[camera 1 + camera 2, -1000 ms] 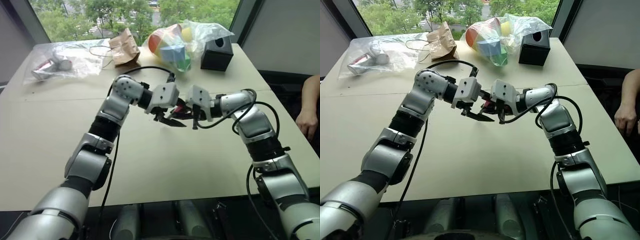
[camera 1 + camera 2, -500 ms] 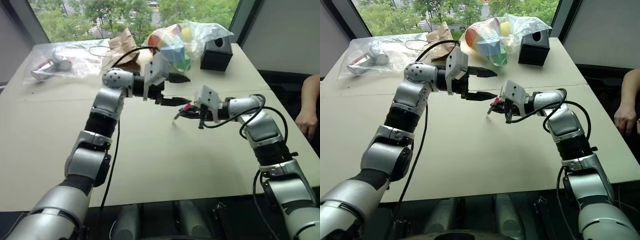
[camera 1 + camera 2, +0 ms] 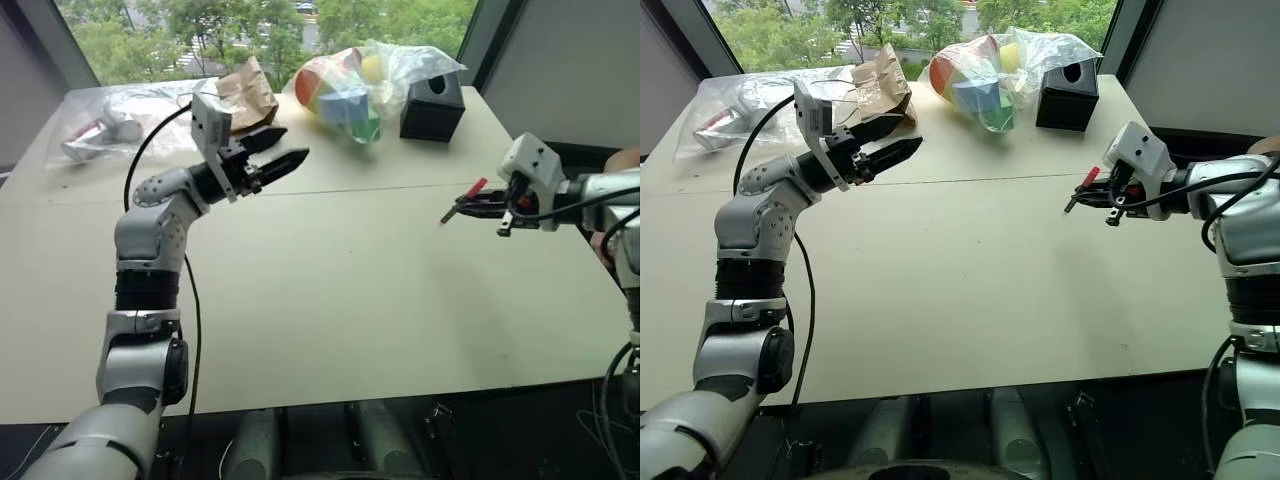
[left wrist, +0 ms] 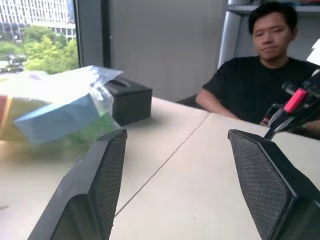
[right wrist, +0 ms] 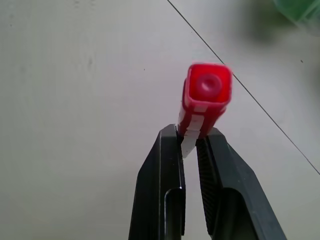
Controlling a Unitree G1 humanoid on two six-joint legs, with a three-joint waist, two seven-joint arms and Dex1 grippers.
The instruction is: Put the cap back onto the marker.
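We are looking over one tabletop (image 3: 330,300) with the spare things pushed to its far edge, likely to leave the middle free for the capping. There, one black box (image 3: 433,105) is serving as our landmark. One bag of coloured blocks (image 3: 350,85) is lying just left of the box, one paper bag (image 3: 248,95) is sitting further left, and one clear bag (image 3: 130,120) is lying furthest left. One person (image 4: 260,85) is sitting to the right of the box, beyond the tabletop's edge.

We are using two hands. The left hand (image 3: 293,142) is hanging well left of the box and nearer to us, with its fingers partly open and nothing between them. It looks finished with its share of the work. The right hand (image 3: 484,204) is floating right of the box and nearer to us, pinched tight on the one marker (image 3: 452,212), probably to hold it up off the tabletop.

We are taking the marker's red end for the one cap (image 5: 207,87), already seated, though we cannot be sure.
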